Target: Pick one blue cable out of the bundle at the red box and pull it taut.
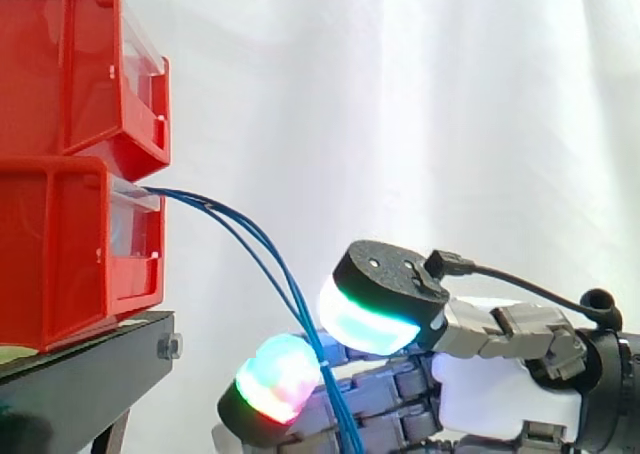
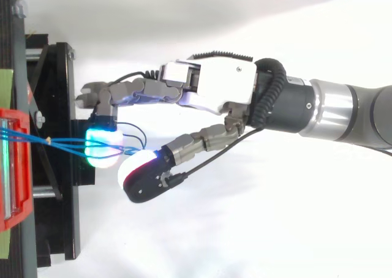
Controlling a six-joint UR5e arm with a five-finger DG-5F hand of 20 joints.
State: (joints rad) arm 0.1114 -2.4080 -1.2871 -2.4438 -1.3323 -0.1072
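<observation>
From the lower red bin (image 1: 60, 259) on the black stand (image 1: 80, 379), the bundle of blue cables (image 1: 336, 404) sags down to the right and runs across the hand (image 1: 500, 389), though I cannot tell whether it grips any.

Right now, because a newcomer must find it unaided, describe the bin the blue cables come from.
At the side view's left, the black stand carries two stacked red bins. Take the lower bin: unlike the upper bin, it has thin blue cables leaving its clear front and sagging toward the hand.
</observation>
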